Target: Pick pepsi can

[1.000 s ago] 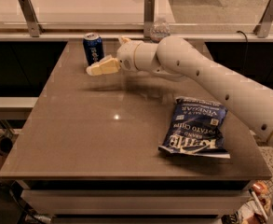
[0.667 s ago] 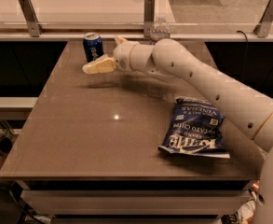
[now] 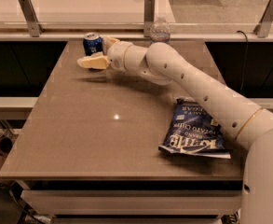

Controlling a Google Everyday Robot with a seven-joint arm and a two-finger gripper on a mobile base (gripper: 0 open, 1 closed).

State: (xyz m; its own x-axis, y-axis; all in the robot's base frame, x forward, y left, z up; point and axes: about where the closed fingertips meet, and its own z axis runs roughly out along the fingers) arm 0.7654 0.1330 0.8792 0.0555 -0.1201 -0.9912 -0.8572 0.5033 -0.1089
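The can (image 3: 92, 43) is dark blue with a silver top; the cream gripper (image 3: 97, 52) sits just beside it. The bag (image 3: 195, 132) is blue, white-lettered (on a grey-brown table (image 3: 103, 125)).

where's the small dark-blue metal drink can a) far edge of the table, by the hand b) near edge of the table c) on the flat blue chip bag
a: the small dark-blue metal drink can stands upright at the far edge of the brown table, with the open hand right at it.

Pretty plain here: grey-brown flat-topped table (image 3: 80, 139), metal-post glass railing (image 3: 148, 10) behind, my gripper (image 3: 101, 52) hanging over its far-left corner.
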